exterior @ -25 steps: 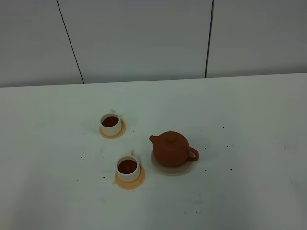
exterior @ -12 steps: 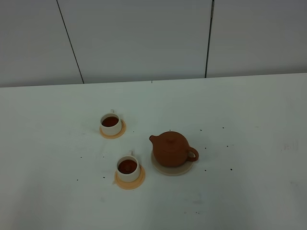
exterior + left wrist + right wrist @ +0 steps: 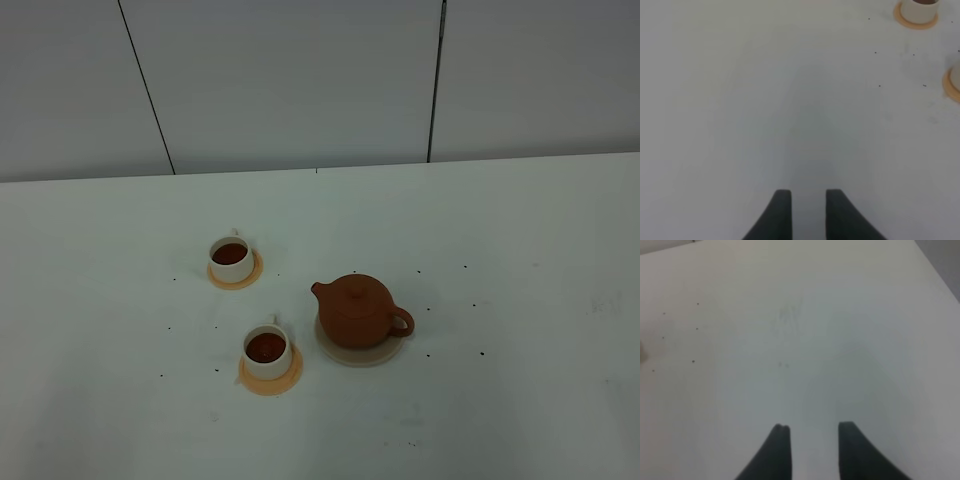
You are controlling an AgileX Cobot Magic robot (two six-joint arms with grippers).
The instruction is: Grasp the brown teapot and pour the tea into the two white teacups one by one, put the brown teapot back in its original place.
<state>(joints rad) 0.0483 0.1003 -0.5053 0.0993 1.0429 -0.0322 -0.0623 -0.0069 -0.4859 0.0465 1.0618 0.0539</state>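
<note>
White table, scattered dark specks. Teapot upright on beige saucer, spout toward cups, handle away. Two cups on orange coasters: far cup, near cup, both filled with dark tea. Left gripper above bare table, fingers parted by a narrow gap, holding nothing. Right gripper likewise over bare table, fingers moderately apart, empty.

1 teapot, 2 teacups, 2 coasters, 1 saucer
</note>
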